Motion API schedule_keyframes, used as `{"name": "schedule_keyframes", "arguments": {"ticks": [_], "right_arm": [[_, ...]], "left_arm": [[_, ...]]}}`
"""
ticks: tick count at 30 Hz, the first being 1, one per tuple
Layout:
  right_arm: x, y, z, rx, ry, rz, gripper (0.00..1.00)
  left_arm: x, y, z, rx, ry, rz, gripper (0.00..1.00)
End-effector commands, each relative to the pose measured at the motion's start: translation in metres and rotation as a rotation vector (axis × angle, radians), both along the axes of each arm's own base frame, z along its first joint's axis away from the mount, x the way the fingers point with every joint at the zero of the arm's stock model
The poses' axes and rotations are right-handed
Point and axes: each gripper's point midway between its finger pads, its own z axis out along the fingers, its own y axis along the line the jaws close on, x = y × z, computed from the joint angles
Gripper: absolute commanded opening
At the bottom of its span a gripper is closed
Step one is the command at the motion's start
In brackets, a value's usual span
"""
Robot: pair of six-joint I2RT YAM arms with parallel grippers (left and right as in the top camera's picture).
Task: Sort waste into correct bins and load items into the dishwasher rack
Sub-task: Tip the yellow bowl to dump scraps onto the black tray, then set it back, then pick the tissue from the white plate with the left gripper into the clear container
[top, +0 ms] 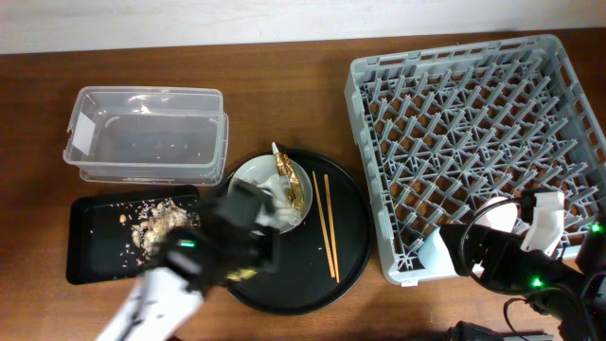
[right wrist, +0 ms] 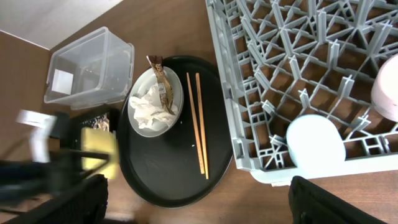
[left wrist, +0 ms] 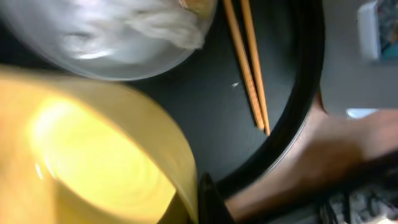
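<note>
Dishwasher rack, large square grey plastic crate, sits right in the overhead. Brown crumbly food scraps already lie in the shallow black rectangular tray. Clear rectangular plastic tub holds no tissue or wrapper. Pale grey round plate is on the large round black tray, crumpled white tissue and gold-and-brown foil wrapper still on it, thin wooden chopsticks just beside. Left gripper is a blur over that tray's left edge.

Left wrist: small yellow bowl fills the near view, rim against a dark finger. Jaws look clamped on it, bowl raised over the round tray.

Right wrist: right gripper has jaws spread wide, holding nothing, near the rack's corner. Small light-blue cup and small pink cup already sit in the rack.

Judged done: scraps, both cups. Left: tissue, wrapper, bowl, plate, chopsticks.
</note>
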Motion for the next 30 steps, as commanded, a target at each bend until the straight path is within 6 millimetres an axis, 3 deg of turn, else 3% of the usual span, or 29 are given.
{"name": "schedule_keyframes", "arguments": {"ticks": [1,5,6,9,10,11,12,15,17,19,23,30], "right_arm": [[0.0,-0.002,-0.002,-0.009,0.006,-0.008,0.93],[0.0,-0.005,-0.003,-0.02,0.011,-0.016,0.93],[0.0,-0.005,-0.003,-0.021,0.011,-0.017,0.93],[0.0,-0.008,-0.005,-0.035,0.016,-0.027,0.95],[0.001,-0.008,-0.005,-0.037,0.017,-0.029,0.96],[0.001,-0.008,-0.005,-0.037,0.017,-0.029,0.97],[0.001,-0.008,-0.005,-0.037,0.017,-0.029,0.97],[0.001,-0.008,-0.005,-0.037,0.015,-0.029,0.99],[0.001,-0.008,-0.005,-0.037,0.016,-0.028,1.0],[0.0,-0.008,-0.005,-0.036,0.018,-0.029,0.99],[0.0,-0.008,-0.005,-0.036,0.018,-0.029,0.99],[0.0,-0.008,-0.005,-0.036,0.019,-0.029,0.99]], "left_arm": [[-0.011,-0.02,-0.044,0.089,0.028,0.032,0.0],[-0.024,-0.037,-0.075,0.161,0.084,-0.015,0.04],[-0.03,-0.039,-0.088,0.198,0.109,-0.034,0.25],[-0.03,-0.045,-0.091,0.199,0.127,-0.044,0.37],[-0.027,-0.048,-0.083,0.193,0.118,-0.043,0.41],[-0.02,-0.051,-0.072,0.189,0.099,-0.045,0.54],[-0.015,-0.052,-0.064,0.187,0.08,-0.044,0.59],[0.025,-0.044,-0.019,0.21,-0.053,-0.003,0.79],[0.053,-0.033,0.003,0.227,-0.136,0.001,0.82],[0.081,-0.017,0.009,0.238,-0.186,0.023,0.82],[0.124,0.023,-0.017,0.263,-0.14,0.133,0.82],[0.14,0.018,-0.101,0.27,0.024,0.053,0.82]]}}
